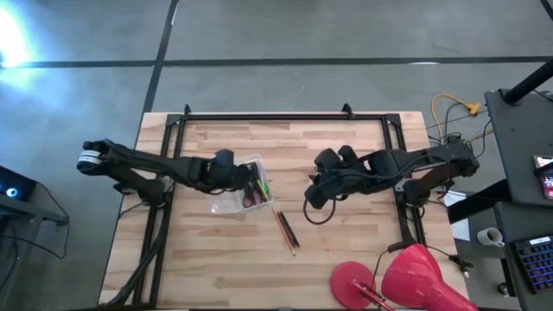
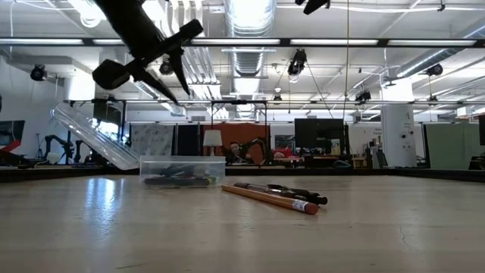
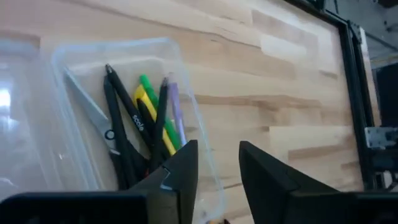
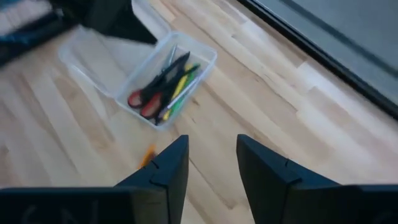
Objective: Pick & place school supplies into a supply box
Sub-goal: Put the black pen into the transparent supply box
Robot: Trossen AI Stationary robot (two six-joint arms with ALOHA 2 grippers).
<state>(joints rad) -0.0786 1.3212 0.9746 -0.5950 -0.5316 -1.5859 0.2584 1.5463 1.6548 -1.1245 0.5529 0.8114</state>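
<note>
The clear supply box (image 1: 246,192) lies on the table left of centre. Its hinged lid (image 2: 95,136) is open and slants up on the box's left side. Inside lie red-handled scissors (image 4: 142,101) and yellow, green and black pens (image 3: 146,118). An orange-brown pencil and a black pen (image 1: 286,230) lie side by side on the table to the right of the box, toward the near edge; they also show in the low view (image 2: 273,196). My left gripper (image 3: 217,174) hovers open and empty above the box. My right gripper (image 4: 211,165) is open and empty above the table, right of the box.
A big red and pink round object (image 1: 406,276) lies at the table's near right corner. A black frame (image 1: 285,117) runs along the far edge and both sides. Cables (image 1: 449,112) hang off the far right. Bare wood lies near the front left.
</note>
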